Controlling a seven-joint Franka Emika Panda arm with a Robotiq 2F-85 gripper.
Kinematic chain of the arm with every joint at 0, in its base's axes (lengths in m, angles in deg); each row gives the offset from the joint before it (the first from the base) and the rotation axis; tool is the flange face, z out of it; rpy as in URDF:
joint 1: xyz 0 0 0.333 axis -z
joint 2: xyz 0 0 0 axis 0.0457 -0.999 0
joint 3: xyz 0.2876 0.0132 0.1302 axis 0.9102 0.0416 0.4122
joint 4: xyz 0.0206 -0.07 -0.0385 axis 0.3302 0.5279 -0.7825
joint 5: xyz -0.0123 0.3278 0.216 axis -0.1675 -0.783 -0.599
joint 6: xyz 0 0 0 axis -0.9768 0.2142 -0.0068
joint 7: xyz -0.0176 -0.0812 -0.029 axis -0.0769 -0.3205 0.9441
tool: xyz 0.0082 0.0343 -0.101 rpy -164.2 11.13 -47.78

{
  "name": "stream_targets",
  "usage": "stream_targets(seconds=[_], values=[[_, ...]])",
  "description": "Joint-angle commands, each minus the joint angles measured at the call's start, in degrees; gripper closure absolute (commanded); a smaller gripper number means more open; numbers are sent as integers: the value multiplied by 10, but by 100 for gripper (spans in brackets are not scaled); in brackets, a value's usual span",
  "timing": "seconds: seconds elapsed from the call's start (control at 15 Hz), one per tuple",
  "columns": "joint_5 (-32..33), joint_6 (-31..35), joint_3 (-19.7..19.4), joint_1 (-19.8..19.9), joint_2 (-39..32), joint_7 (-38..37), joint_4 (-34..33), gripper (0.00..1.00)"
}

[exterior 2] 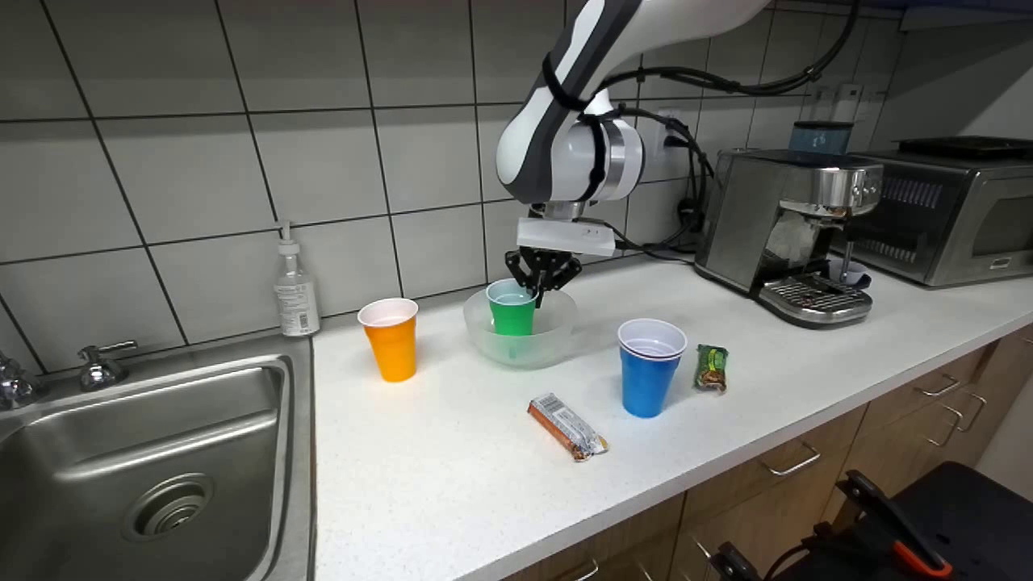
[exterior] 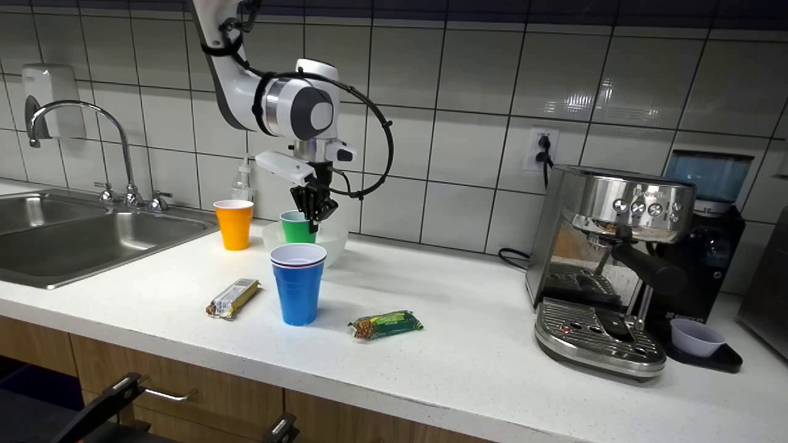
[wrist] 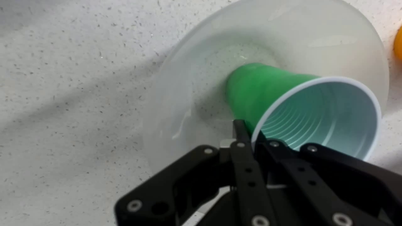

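Observation:
In the wrist view my gripper (wrist: 250,133) is shut on the wall of a green cup (wrist: 263,86), at its white rim. One finger lies outside the cup and the other inside, hidden in part by the rim. The cup is within a frosted, translucent bowl (wrist: 176,97); whether its base rests on the bowl's floor I cannot tell. Both exterior views show the gripper (exterior 2: 536,297) coming down from above at the rim of the green cup (exterior 2: 513,313), with the bowl (exterior 2: 557,332) around the cup's lower part.
An orange cup (exterior: 234,226) stands beside the bowl, towards the sink (exterior: 123,240). Nested blue cups (exterior: 300,292) stand in front, between two wrapped bars, one yellow (exterior: 234,298) and one green (exterior: 388,324). Behind are the tiled wall and a soap bottle (exterior 2: 296,298); an espresso machine (exterior: 609,246) stands farther along.

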Motion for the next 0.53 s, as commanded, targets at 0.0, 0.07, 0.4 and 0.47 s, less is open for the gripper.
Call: stream_targets(seconds=[0.0,0.07,0.4,0.47], values=[[-4,6,4,5,13,3,8,99],[-5,9,6,6,17,6,11,99],[-18,26,21,21,47,35,36,99],[-22,22,27,26,57,47,42,99]])
